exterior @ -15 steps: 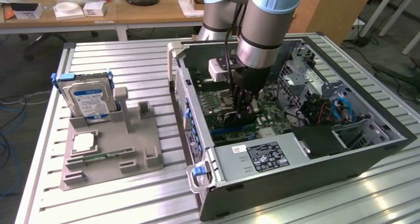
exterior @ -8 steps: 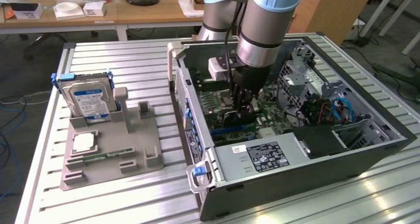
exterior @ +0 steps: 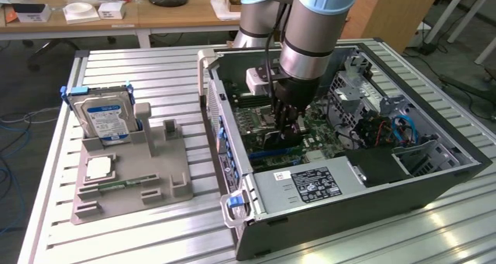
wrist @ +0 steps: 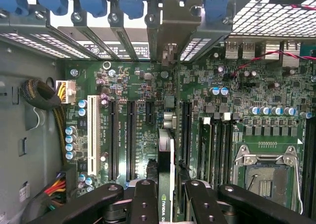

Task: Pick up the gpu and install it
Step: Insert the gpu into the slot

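One card: the gpu (wrist: pixel 165 174) is clamped edge-on between the gripper (wrist: pixel 167 204) fingers, inside the computer case (exterior: pixel 434 177).
Axis: its long edge runs away from the fingers toward the case's slot brackets (wrist: pixel 170 51).
Hidden: its lower end is covered by the fingers.
Room: bare motherboard (wrist: pixel 197 85) slots flank the card on both sides.

ribbed bare-metal table (exterior: pixel 147 64) – matt grey plastic holder (exterior: pixel 128 185) – glossy green motherboard (wrist: pixel 148 85)

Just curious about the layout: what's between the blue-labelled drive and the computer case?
In the exterior view: the grey holder's posts, then bare slatted table.
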### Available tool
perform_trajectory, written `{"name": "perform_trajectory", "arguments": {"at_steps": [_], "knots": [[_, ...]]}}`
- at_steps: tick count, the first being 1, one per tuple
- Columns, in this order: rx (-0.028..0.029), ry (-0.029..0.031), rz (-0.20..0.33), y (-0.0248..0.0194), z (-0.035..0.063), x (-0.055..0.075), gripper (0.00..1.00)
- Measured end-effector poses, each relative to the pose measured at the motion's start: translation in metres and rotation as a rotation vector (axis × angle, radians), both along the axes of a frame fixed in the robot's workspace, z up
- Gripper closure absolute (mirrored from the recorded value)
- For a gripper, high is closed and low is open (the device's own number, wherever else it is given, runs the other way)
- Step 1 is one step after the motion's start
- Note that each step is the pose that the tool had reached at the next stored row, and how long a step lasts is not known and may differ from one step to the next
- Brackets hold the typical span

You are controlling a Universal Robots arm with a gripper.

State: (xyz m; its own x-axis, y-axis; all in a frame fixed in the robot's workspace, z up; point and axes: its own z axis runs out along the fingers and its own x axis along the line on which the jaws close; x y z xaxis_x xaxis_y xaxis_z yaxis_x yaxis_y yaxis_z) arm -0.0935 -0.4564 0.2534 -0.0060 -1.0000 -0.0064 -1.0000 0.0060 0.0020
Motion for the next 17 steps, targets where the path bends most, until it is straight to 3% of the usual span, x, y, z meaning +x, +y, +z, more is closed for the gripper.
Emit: {"name": "perform_trajectory", "arguments": {"at_steps": [17], "knots": [[0.0013, -0.0002, 0.000, 0.0000, -0.0010, -0.0001, 0.74]]}}
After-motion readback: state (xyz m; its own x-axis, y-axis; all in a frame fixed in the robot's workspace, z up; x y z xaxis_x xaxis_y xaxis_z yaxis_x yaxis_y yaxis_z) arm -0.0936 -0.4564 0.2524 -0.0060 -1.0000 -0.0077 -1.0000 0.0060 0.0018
